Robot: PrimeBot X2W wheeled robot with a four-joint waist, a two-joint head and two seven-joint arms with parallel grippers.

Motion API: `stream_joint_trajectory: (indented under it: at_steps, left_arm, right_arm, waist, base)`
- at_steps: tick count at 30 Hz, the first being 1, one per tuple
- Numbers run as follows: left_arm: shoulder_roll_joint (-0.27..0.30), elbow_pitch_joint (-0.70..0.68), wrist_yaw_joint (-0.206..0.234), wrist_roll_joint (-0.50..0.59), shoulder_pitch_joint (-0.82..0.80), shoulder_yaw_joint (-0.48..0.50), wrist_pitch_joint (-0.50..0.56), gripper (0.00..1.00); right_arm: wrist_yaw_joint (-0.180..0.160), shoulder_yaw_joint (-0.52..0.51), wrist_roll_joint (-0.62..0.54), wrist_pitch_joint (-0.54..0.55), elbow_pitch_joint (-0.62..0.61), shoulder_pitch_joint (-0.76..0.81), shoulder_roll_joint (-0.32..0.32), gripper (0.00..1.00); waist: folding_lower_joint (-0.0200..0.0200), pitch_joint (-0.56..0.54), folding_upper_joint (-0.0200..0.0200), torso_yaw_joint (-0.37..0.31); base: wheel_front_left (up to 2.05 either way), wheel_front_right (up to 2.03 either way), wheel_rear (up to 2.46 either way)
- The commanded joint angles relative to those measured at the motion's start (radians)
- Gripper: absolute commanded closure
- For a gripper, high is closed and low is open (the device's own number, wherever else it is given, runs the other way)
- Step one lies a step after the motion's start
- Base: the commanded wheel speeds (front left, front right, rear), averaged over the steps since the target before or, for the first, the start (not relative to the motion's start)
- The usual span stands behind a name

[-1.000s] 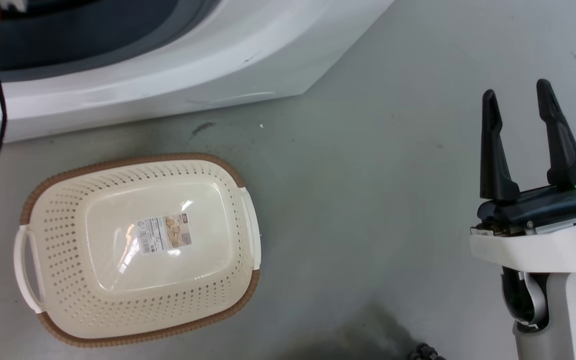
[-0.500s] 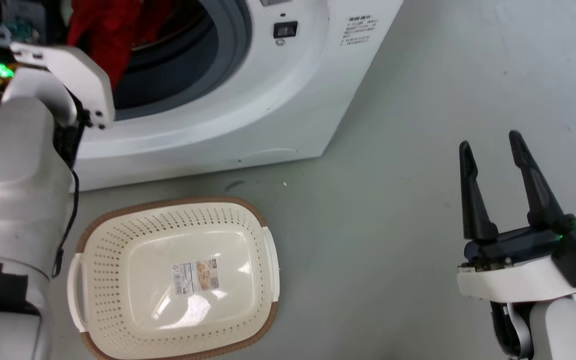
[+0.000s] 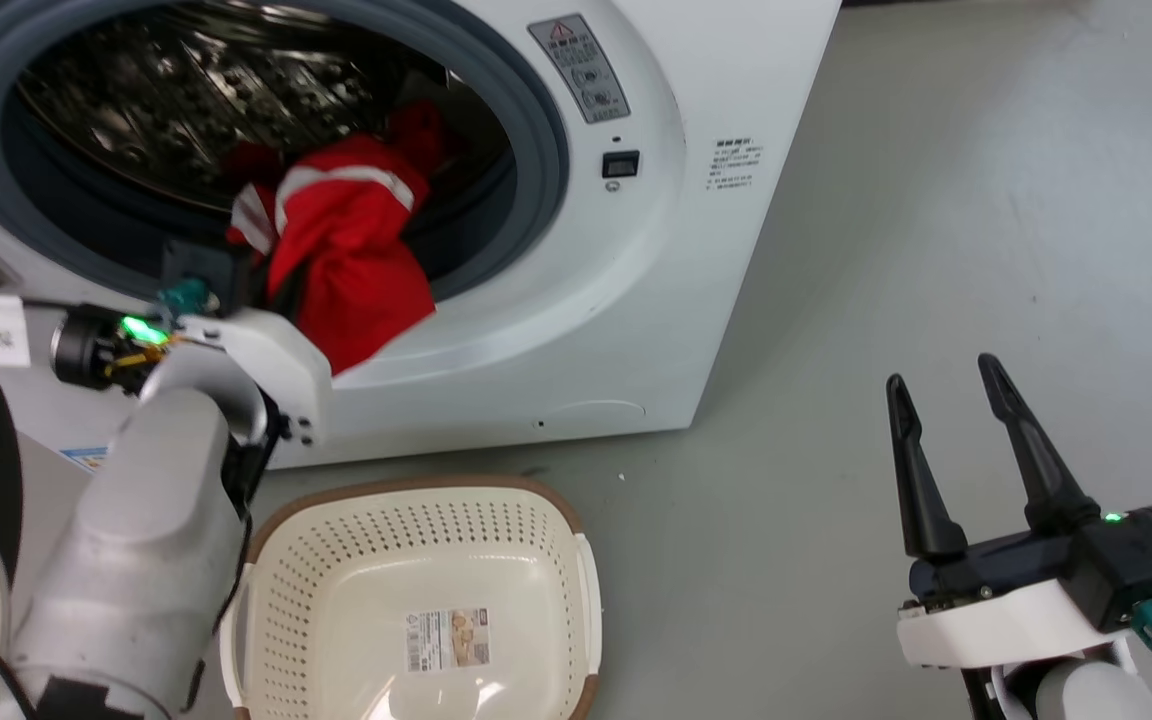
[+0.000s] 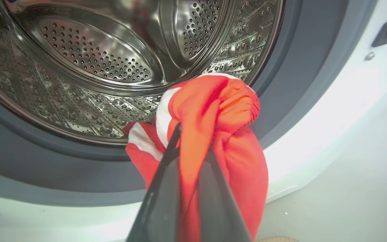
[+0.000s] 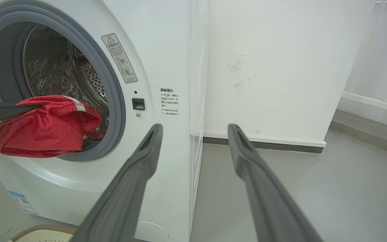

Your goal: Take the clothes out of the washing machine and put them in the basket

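Clothes: red garment w/ white stripes, hanging over washing machine door seal, pinched btwn left gripper fingers. Right gripper fingers spread, empty. Step, prob.: extraction. Next: clear seal, swing over basket on floor below, release.

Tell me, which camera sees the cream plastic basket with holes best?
The head view: the cream perforated plastic basket shows its inside, brown rim and label sticker. Both wrist views catch just a sliver of rim at the bottom edge.
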Motion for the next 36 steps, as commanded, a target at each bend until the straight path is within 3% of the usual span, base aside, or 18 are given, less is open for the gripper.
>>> stream_joint_trajectory:
  at_steps: [1,12,22,29,36]
  left_arm:
    - [0.000,-0.020,0.002,0.001,0.032,-0.003,-0.007,1.00]
    - [0.018,-0.331,0.060,-0.032,0.324,0.011,-0.013,1.00]
    - [0.035,-0.620,0.109,-0.061,0.569,-0.025,0.097,1.00]
    - [0.036,-0.664,0.115,-0.075,0.656,-0.056,0.141,1.00]
    - [-0.007,-0.566,0.096,-0.084,0.630,-0.088,0.134,1.00]
  right_arm:
    - [-0.001,0.001,-0.002,-0.002,0.006,0.017,0.002,0.00]
    - [-0.001,0.006,-0.001,-0.002,0.022,0.088,0.002,0.00]
    - [-0.001,0.008,0.005,-0.002,0.033,0.122,0.002,0.00]
    - [-0.001,0.010,0.003,-0.002,0.038,0.107,0.002,0.00]
    - [-0.001,0.003,-0.003,-0.002,0.032,0.071,0.002,0.00]
  waist:
    - [0.0003,-0.038,0.0000,0.020]
    - [0.0003,-0.138,0.0000,0.046]
    - [0.0003,-0.172,0.0000,0.044]
    - [0.0003,-0.150,0.0000,0.026]
    - [0.0003,-0.083,0.0000,0.012]
  base:
    - [0.00,0.00,0.00]
    - [0.00,0.00,0.00]
    - [0.00,0.00,0.00]
    - [0.00,0.00,0.00]
    - [0.00,0.00,0.00]
